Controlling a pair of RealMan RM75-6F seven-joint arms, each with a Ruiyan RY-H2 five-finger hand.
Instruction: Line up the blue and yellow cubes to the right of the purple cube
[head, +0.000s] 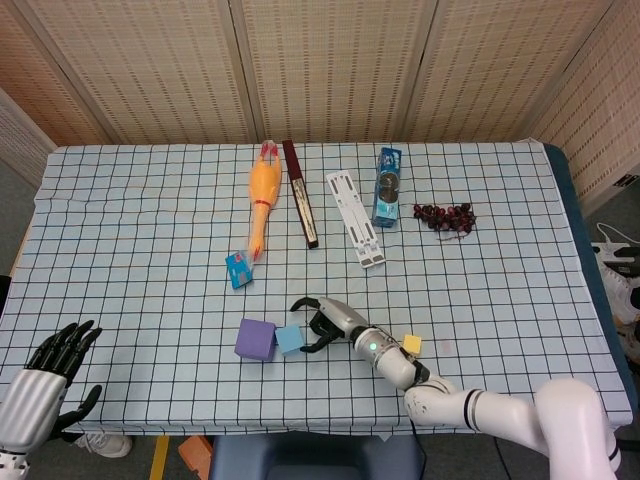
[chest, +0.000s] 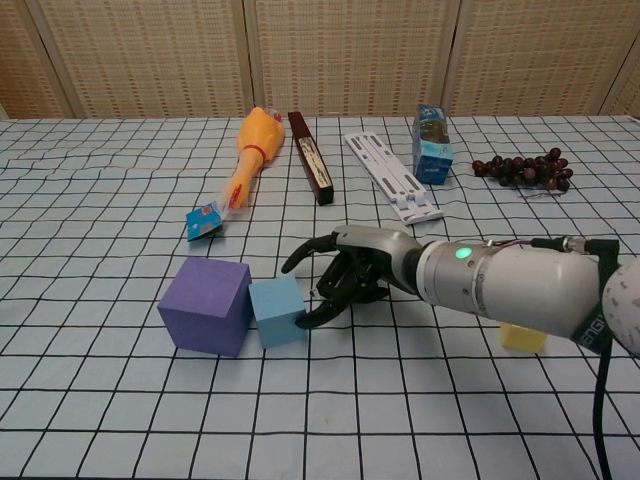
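Nearest, at the front left edge in the head view: left hand, fingers spread, empty, off the work.

Next row back on the checked tabletop: purple cube, with blue cube touching or all but touching its right face. Right hand just right of the blue cube, fingers apart and loosely curled, one fingertip low beside the cube's right side; whether touching, unclear. Nothing held. Yellow cube well apart to the right, partly hidden behind the right forearm in the chest view, plain in the head view.

Judged by look: small, light, stiff block with flat, matte faces; likely foam or plastic, not fragile, apt to slide or tip on the cloth if nudged. Best taken by two opposite side faces, thumb against fingers, low enough not to roll it, then set down flush against the blue cube's free right face.

Farther back: small blue packet beside the tail of a rubber chicken; dark flat bar; white slotted rack.

Containers: only a blue carton, lying flat in the chest view, contents not visible. Bunch of dark grapes loose on the cloth at far right, in no container.
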